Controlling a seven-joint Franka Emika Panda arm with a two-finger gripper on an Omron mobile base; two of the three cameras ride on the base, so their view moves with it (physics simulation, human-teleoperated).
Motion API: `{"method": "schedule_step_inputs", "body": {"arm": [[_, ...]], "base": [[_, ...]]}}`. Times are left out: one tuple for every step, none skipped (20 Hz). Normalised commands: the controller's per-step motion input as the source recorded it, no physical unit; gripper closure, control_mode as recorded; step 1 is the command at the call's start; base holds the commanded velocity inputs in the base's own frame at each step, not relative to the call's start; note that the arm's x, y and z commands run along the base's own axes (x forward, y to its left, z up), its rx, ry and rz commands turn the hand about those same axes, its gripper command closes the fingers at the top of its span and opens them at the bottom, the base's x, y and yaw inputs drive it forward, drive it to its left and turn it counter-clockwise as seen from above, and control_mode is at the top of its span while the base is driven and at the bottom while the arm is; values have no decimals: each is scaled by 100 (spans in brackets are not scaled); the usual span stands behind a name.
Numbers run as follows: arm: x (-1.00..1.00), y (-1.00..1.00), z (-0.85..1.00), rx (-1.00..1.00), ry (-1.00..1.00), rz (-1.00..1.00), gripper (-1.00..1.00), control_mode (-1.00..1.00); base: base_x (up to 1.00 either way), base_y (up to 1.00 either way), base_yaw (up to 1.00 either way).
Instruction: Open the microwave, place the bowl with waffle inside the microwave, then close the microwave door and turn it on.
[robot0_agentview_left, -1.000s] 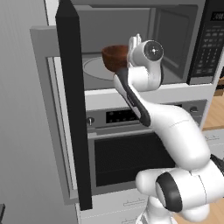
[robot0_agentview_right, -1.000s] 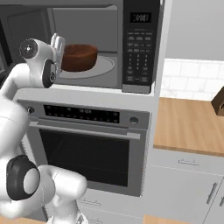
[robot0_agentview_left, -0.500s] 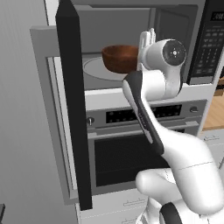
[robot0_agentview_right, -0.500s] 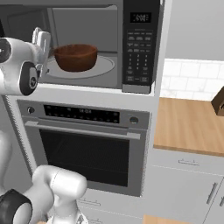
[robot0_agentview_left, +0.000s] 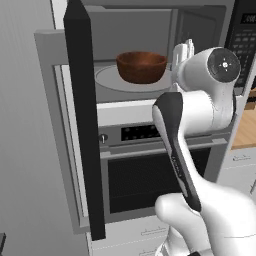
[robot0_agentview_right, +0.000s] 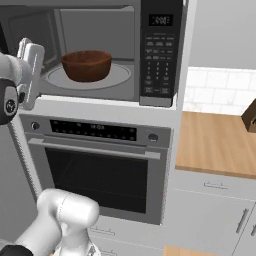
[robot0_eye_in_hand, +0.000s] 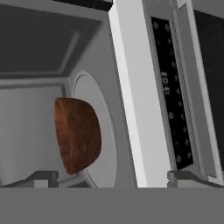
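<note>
reddish-brown bowl (robot0_agentview_left: 141, 66) sat upright, rim up, on the glass turntable (robot0_agentview_right: 119, 75) inside the microwave (robot0_agentview_right: 100, 50). gripper (robot0_agentview_left: 184, 51) was raised just outside the cavity front, fingers pointing forward toward the cavity, jaws spread wide, holding nothing. microwave door (robot0_agentview_left: 85, 117) stood swung open at left, edge-on.

Below the cavity I'm looking at the oven (robot0_agentview_right: 100, 165), its dark window under a long horizontal bar handle (robot0_agentview_right: 95, 148), with a black control strip (robot0_agentview_right: 92, 131) above and a round knob (robot0_agentview_right: 153, 138) at each end. To my right there's a wooden countertop (robot0_agentview_right: 215, 145) over pale grey cabinet drawers (robot0_agentview_right: 210, 187), white tile backsplash (robot0_agentview_right: 220, 90) behind it, and a dark brown object (robot0_agentview_right: 250, 116) at the frame's edge that I can't identify.
</note>
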Motion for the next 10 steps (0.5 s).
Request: {"method": "schedule_step_inputs", "body": {"arm": [[-46, -3, 0, -17, 0, 0, -100, -100], [-53, 0, 0, -35, -3, 3, -100, -100], [-35, -4, 0, -46, -12, 8, -100, -100], [-21, -21, 0, -51, -13, 13, -100, -100], [-11, -31, 0, -57, -14, 16, -100, -100], [0, -55, 0, -59, -19, 21, -100, -100], [0, -69, 0, -59, -21, 26, -100, -100], [0, -87, 0, -57, -18, 28, -100, -100], [0, -96, -7, -59, -13, 23, -100, -100], [0, -96, -14, -57, -13, 24, -100, -100]], "base": [[0, 0, 0], [0, 0, 0], [0, 0, 0], [0, 0, 0], [0, 0, 0], [0, 0, 0], [0, 0, 0], [0, 0, 0], [0, 0, 0], [0, 0, 0]]}}
